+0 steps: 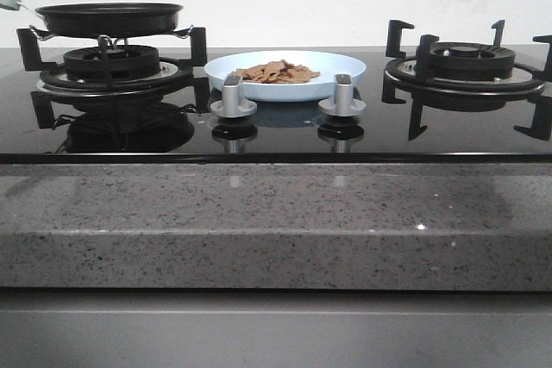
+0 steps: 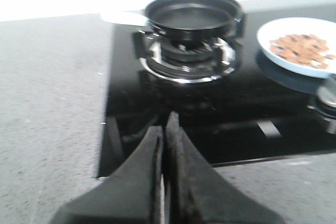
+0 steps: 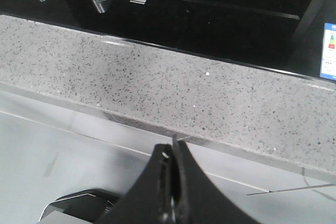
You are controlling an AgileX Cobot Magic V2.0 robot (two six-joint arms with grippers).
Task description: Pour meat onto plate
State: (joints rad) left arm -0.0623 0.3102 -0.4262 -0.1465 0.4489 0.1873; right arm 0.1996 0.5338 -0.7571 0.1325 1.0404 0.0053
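The meat [image 1: 276, 72] lies heaped on the plate [image 1: 345, 65] mid-hob; the pan [image 1: 108, 16] looks empty. Both the left gripper [image 2: 164, 145] and right gripper [image 3: 172, 156] are closed, holding nothing. A careless reach could nudge the plate.

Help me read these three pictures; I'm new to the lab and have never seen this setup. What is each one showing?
It is a two-armed robot at a gas hob. The front view looks forward over the hob: a black frying pan sits on the left burner, a pale-blue plate with meat lies in the middle behind two silver knobs, and the right burner is bare. The other two pictures come from cameras on the wrists. The left gripper hangs near the hob's front corner, jaws shut, holding nothing; the pan looks empty from there. The right gripper hangs in front of the stone counter edge, also shut and empty.
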